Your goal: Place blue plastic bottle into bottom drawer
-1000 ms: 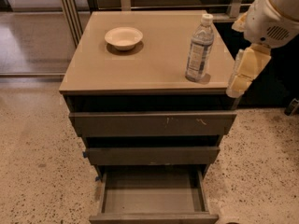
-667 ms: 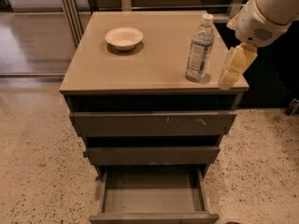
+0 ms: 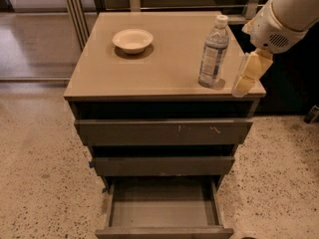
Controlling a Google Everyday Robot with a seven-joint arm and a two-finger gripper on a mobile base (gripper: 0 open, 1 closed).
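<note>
A grey-brown cabinet seen from above and in front, its flat top serving as the table. The blue plastic bottle stands upright near the front right corner of that top, white cap uppermost, its long axis vertical. The gripper hangs from a white arm over the right edge of the top, close to the same front corner, pointing down and slightly in toward the bottle. It is just beside the bottle on the side away from the table's middle, with a narrow gap between them and no contact. Whether the gripper is spread or closed cannot be told from this angle, but it holds nothing. The coming move likely turns on a short sideways reach toward the table's middle, taking the bottle across its upright body. A pale bowl sits well apart, toward the back left corner. Below the front edge, the bottom drawer is pulled out and open, ready to receive the bottle.
</note>
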